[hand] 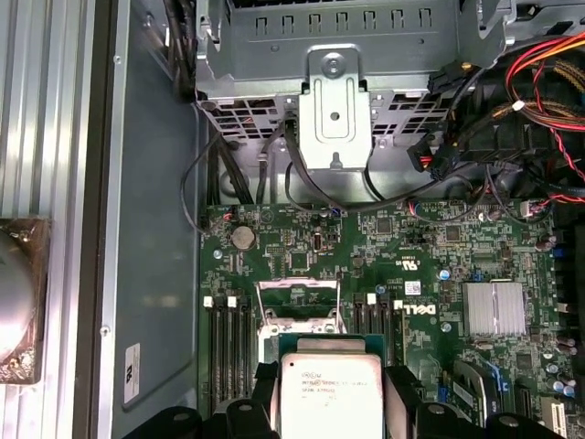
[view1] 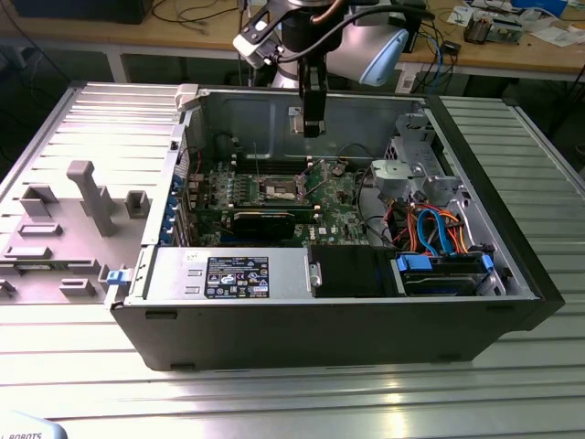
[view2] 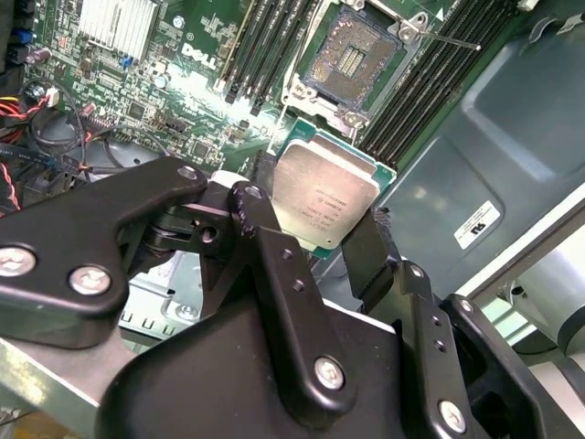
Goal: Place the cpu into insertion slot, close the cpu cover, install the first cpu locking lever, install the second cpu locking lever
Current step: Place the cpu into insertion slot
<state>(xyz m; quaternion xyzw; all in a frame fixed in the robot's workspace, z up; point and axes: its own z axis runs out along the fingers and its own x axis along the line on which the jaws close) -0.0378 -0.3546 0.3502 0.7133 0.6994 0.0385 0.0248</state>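
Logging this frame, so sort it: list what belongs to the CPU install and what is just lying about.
Job in hand:
- cpu, clamped in the gripper
- insertion slot, empty
- locking lever

Lying about:
- memory slots
- heatsink
- red cables
- grey fixture beside the case

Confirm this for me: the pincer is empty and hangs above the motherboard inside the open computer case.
Not quite: the pincer is not empty; it is shut on the cpu, as the second wrist view shows. The rest stands: it hangs above the motherboard inside the open computer case.
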